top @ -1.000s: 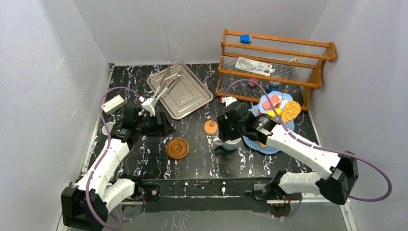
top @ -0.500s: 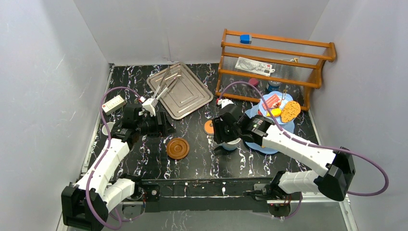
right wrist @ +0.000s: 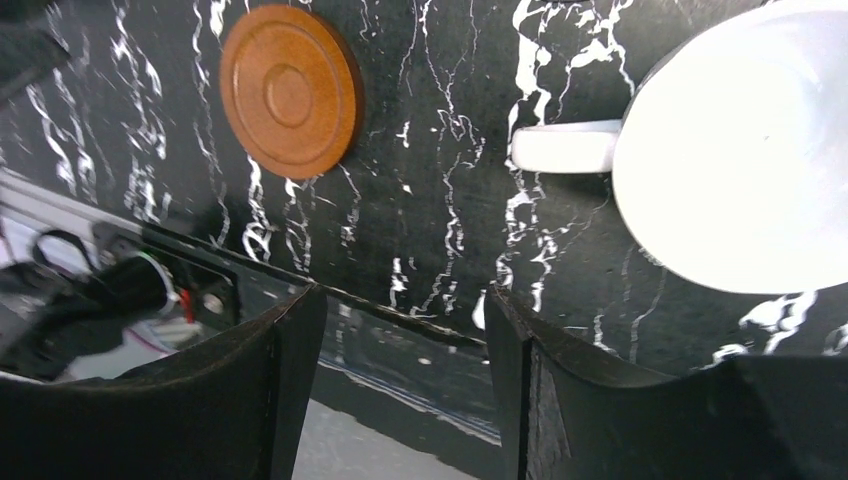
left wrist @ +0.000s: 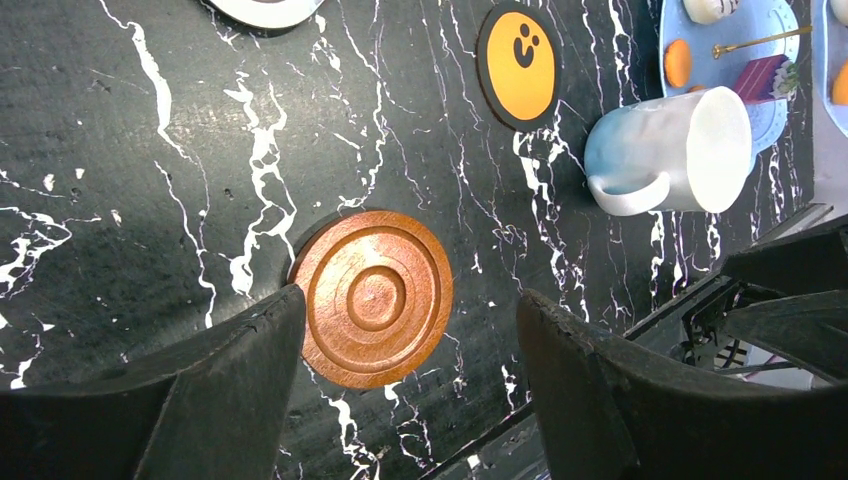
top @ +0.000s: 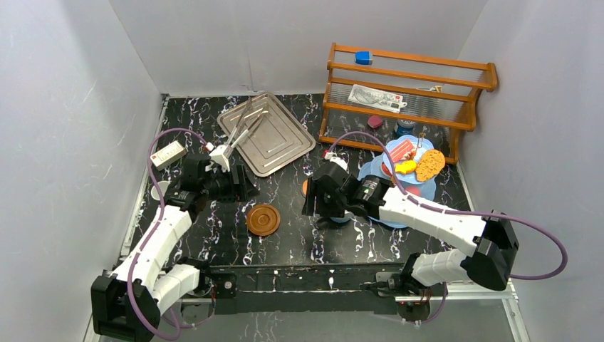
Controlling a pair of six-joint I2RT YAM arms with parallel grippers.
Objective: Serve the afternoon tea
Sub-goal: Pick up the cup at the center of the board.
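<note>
A round brown saucer [top: 263, 219] lies flat on the black marbled table [top: 285, 242], between the two arms. My left gripper [left wrist: 408, 300] hovers open above it, a finger on either side in the left wrist view, holding nothing. A white and pale-blue mug [left wrist: 668, 150] stands on the table next to the light-blue stand [top: 406, 187], which carries several pastries [top: 429, 164]. My right gripper [right wrist: 402, 293] is open and empty, just left of the mug [right wrist: 740, 150], whose handle [right wrist: 560, 148] points toward the saucer [right wrist: 290, 90].
An orange disc with a face [left wrist: 520, 65] lies beyond the mug, partly under my right arm. A silver tray [top: 274, 139] with metal tongs [top: 242, 128] sits at the back. A wooden rack [top: 406, 85] stands back right. A small white box [top: 169, 152] lies at the left.
My right gripper has opened wider and slid left, off the mug and toward the table's middle. The left arm and saucer have stayed put.
</note>
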